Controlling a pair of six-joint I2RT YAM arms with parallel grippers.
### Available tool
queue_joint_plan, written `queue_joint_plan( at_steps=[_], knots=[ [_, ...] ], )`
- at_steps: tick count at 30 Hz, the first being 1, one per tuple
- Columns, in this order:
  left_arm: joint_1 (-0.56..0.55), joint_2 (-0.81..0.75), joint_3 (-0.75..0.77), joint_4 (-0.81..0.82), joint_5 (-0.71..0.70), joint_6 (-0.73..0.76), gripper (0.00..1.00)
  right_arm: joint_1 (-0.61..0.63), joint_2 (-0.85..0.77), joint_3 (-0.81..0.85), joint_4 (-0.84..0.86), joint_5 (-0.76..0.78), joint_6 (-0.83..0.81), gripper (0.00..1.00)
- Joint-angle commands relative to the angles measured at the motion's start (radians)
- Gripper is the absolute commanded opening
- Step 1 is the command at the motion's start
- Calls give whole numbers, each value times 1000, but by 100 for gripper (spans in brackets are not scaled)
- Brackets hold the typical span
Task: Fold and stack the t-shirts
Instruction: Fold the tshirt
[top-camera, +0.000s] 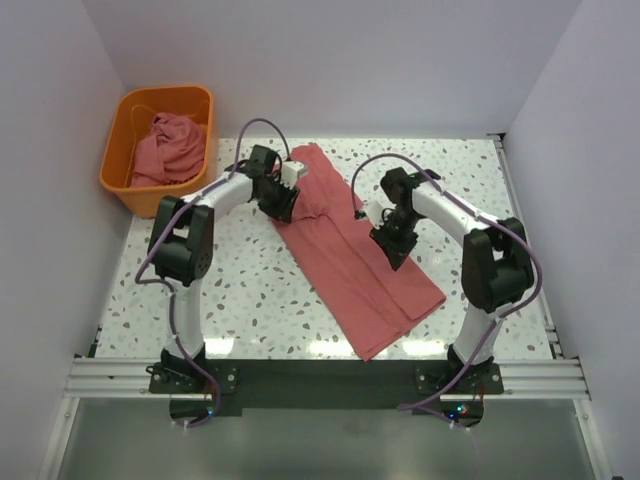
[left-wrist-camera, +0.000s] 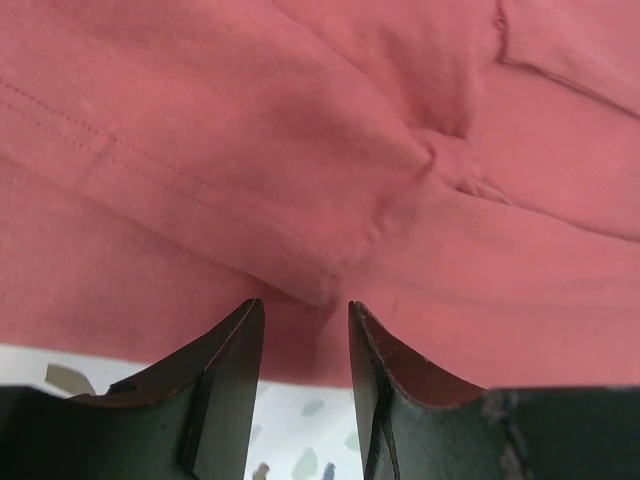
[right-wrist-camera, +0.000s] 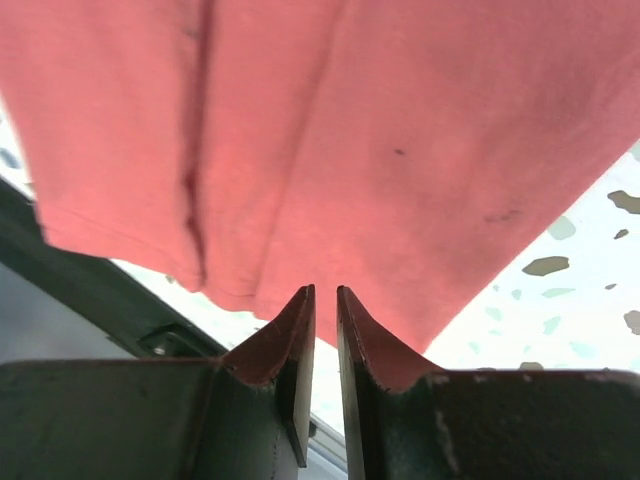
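One red-pink t-shirt (top-camera: 352, 250) lies folded into a long strip, running diagonally from the table's back middle to its front. It fills the left wrist view (left-wrist-camera: 300, 150) and the right wrist view (right-wrist-camera: 350, 130). My left gripper (top-camera: 284, 205) is at the strip's left edge near its far end. It is open and empty (left-wrist-camera: 305, 312), with a fold of cloth just ahead of its tips. My right gripper (top-camera: 392, 246) hovers over the strip's right side. Its jaws are almost together with only a thin slit (right-wrist-camera: 325, 292), and nothing is between them. A second t-shirt (top-camera: 166, 148) lies crumpled in the basket.
An orange plastic basket (top-camera: 118, 160) stands at the back left corner. White walls close in the left, back and right. The speckled table (top-camera: 240, 290) ends at a black front rail (top-camera: 320, 378) where the arm bases are.
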Motion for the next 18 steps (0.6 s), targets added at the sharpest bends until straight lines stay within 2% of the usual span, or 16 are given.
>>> queue_joint_plan(
  at_steps=[1, 5, 11, 18],
  knots=[
    [2, 55, 90, -19, -22, -5, 44, -2, 42, -51, 38, 87, -48, 18],
    [-5, 147, 156, -38, -19, 8, 42, 0, 85, -100, 77, 78, -45, 13],
    [-19, 272, 282, -74, 8, 15, 40, 27, 118, -165, 69, -37, -4, 8],
    [-33, 395, 516, -99, 39, 25, 40, 172, 99, -206, 112, -234, 131, 9]
  ],
)
